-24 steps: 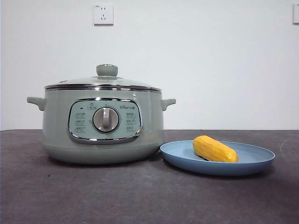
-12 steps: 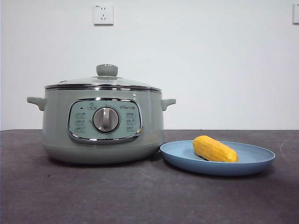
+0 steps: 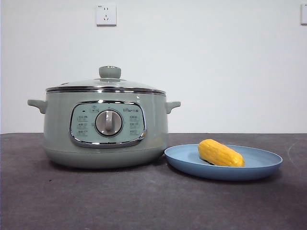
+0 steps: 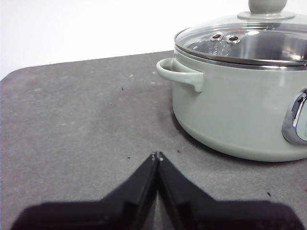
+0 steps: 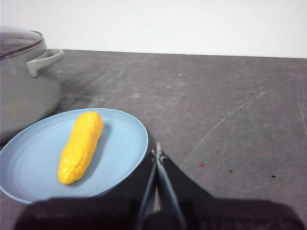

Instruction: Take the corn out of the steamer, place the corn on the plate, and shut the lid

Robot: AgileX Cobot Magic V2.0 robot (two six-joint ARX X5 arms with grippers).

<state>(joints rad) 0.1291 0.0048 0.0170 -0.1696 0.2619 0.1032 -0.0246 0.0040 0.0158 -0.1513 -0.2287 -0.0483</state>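
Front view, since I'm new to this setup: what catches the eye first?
The big sage-green steamer stands left on the dark table, its glass lid on. Beside it to the right, the yellow corn lies on the blue plate. No arm appears there; the wrist views show the left gripper and right gripper shut and empty.

- The pot (image 4: 240,110) runs off the edge in both wrist views.
- The words on its buttons (image 3: 108,123) are too small to read.
- A wall socket (image 3: 303,13) is cut off in the front view.
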